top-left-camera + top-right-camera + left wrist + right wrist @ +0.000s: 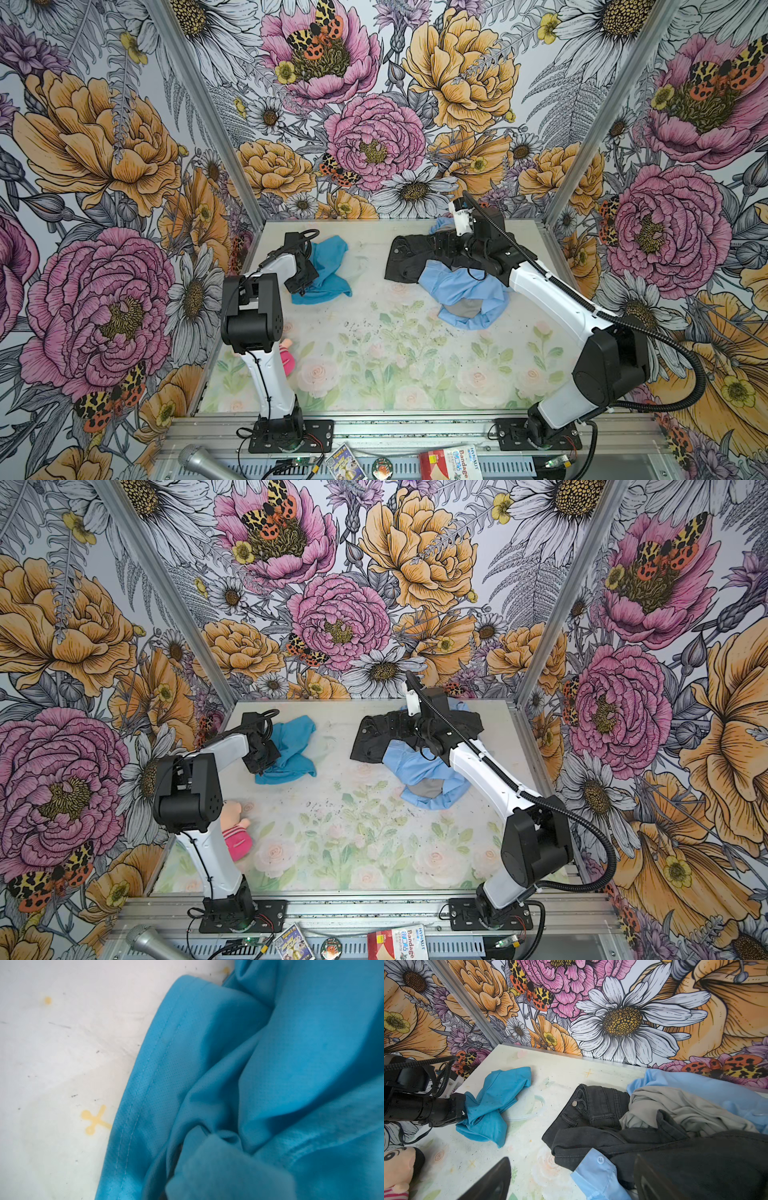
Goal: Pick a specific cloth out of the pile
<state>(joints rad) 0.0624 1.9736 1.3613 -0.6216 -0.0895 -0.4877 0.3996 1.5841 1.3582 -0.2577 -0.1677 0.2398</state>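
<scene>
The turquoise cloth [328, 266] [293, 746] lies crumpled at the back left of the table, apart from the pile. My left gripper [306, 282] [266, 763] is shut on its near edge. The right wrist view shows that gripper [464, 1110] pinching a bunched fold of the cloth [496, 1103]. In the left wrist view the cloth [259, 1064] covers the jaws. The pile [457, 282] [419, 766] of dark jeans, a pale blue shirt and a grey garment sits at the back right. My right gripper [438, 245] [409, 729] [571, 1160] hovers open over the pile's [591, 1126] jeans and a blue cuff, holding nothing.
A doll in pink [287, 355] [235, 827] [398, 1167] lies by the left arm's base. A curved mark is printed on the table beside the cloth. Flowered walls close the back and sides. A microphone [199, 459] and bandage box [451, 463] lie on the front rail.
</scene>
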